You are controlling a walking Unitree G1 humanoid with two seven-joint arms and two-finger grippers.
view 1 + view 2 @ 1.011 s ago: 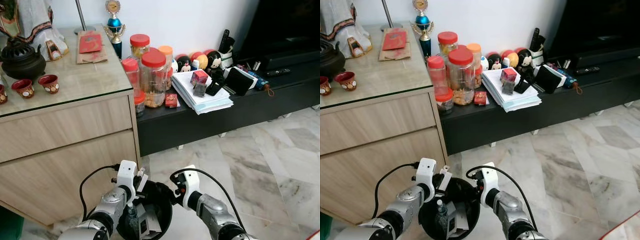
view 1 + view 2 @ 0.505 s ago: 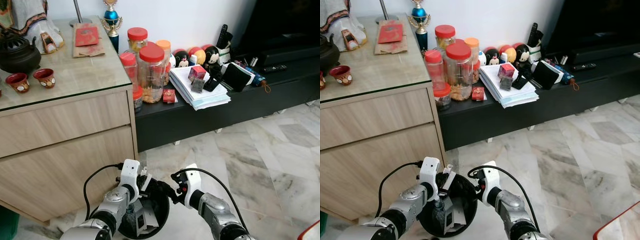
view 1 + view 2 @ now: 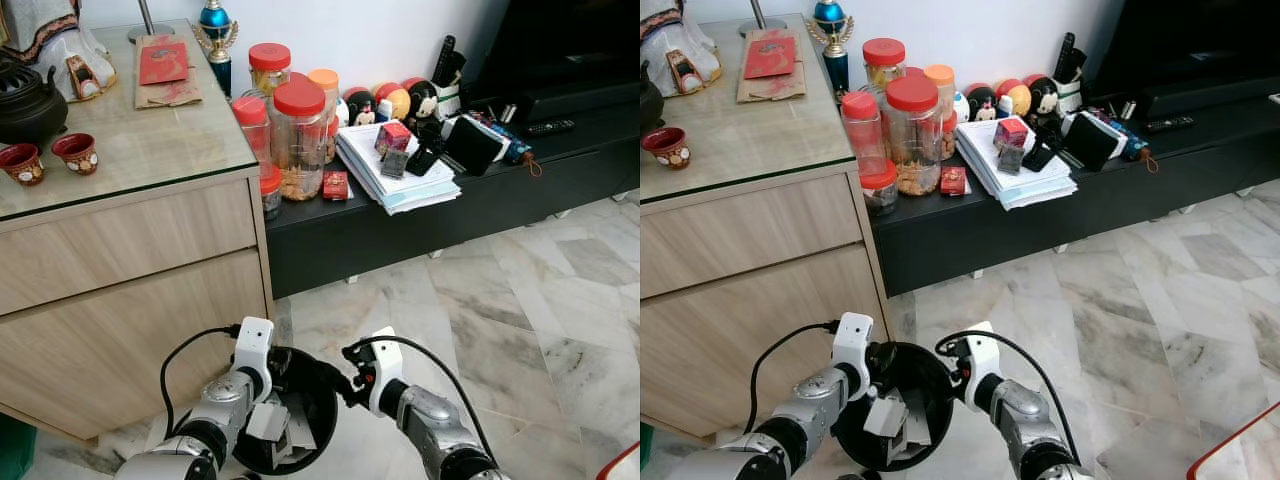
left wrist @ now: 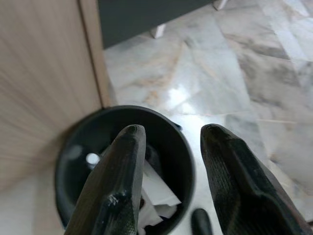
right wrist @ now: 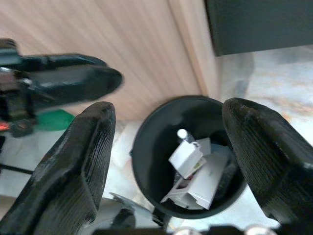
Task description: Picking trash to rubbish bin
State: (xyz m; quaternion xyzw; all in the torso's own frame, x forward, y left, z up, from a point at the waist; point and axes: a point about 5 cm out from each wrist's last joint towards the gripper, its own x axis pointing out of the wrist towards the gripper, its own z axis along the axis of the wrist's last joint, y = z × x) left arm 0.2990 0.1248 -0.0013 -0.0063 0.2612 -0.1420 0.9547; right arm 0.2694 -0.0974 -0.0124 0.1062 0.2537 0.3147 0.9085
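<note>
Where we are: both arms are over the black rubbish bin (image 3: 318,382), which sits on the marble floor (image 3: 520,300) just beside the wooden cabinet (image 3: 130,290).

Left gripper (image 4: 168,161): fingers spread apart with nothing between them, hanging right above the bin's mouth.

Right gripper (image 5: 168,147): also spread wide and empty, on the other side of the rim. We can see the left gripper's black finger across from it in the right wrist view.

The trash (image 5: 193,171): already down inside the bin. It looks like white folded card or paper pieces and a small box, plus what might be the capped top of a bottle (image 5: 182,133), though we can't be sure.

How it'd handle: we reckon this stuff is light and thin. Card crumples and bends if you squeeze hard, so a gentle pinch on an edge or corner would do. The bottle, if that's what it is, would be smoother and more slippery, best taken round the neck.

Progress: we'd say this load is dropped, judging by the empty fingers and the full bin.

Background: jars with red lids (image 3: 298,140), a stack of papers (image 3: 395,180) and small toys sit on the low black TV bench (image 3: 480,210), well apart from the bin.
</note>
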